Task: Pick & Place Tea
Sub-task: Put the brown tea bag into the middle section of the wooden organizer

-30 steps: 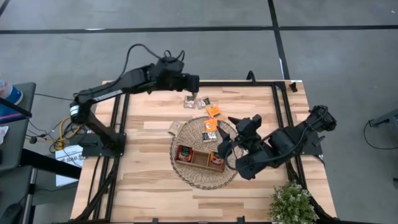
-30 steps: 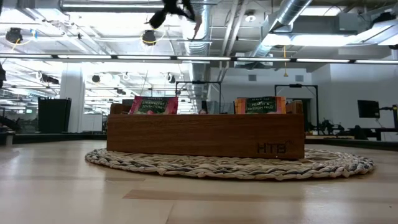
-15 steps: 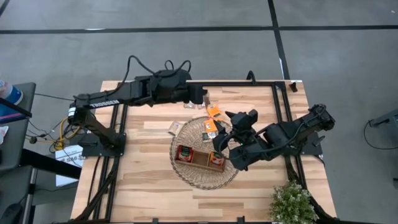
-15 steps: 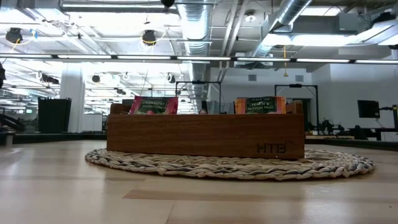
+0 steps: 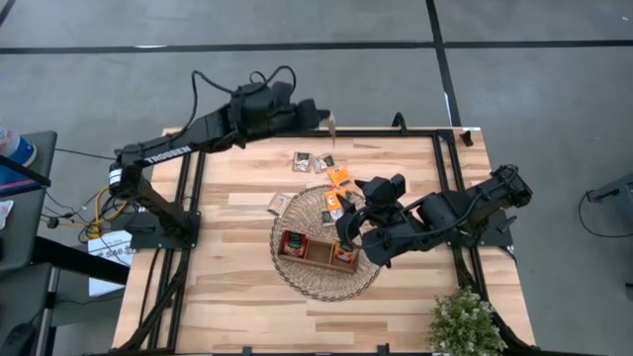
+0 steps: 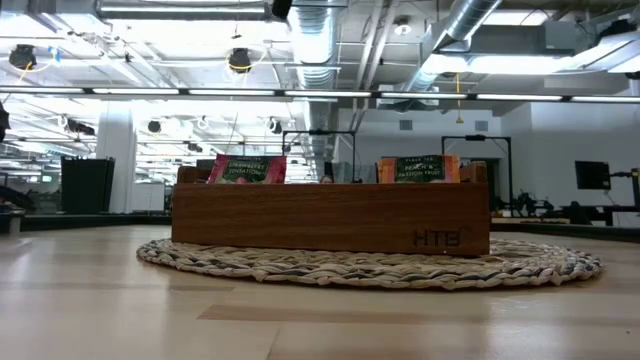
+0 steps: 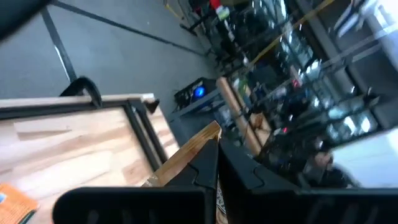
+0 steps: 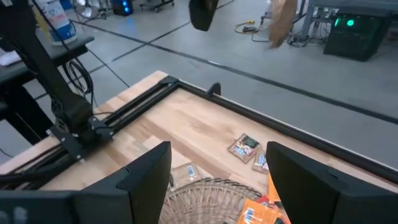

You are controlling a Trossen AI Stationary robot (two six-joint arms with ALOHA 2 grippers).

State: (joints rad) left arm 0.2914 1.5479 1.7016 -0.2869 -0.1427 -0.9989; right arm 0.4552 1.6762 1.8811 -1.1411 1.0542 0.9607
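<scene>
Lifted since a second ago, the left tool (image 5: 330,123) now hangs above the bench's (image 5: 227,267) far edge, pressed together on a pale tea sachet (image 5: 333,127). Meanwhile the right tool (image 5: 346,229) has slid over the wicker mat (image 5: 297,277) — fingers spread, holding nothing. Red and orange sachets stand in the wooden tray (image 6: 330,230); others lie loose on the bench (image 5: 309,161).

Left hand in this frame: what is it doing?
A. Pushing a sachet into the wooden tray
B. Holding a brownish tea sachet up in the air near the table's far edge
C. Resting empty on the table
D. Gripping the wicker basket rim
B: the left hand is shut on a brownish tea sachet, raised near the far edge of the table, well away from the wooden tray.
</scene>
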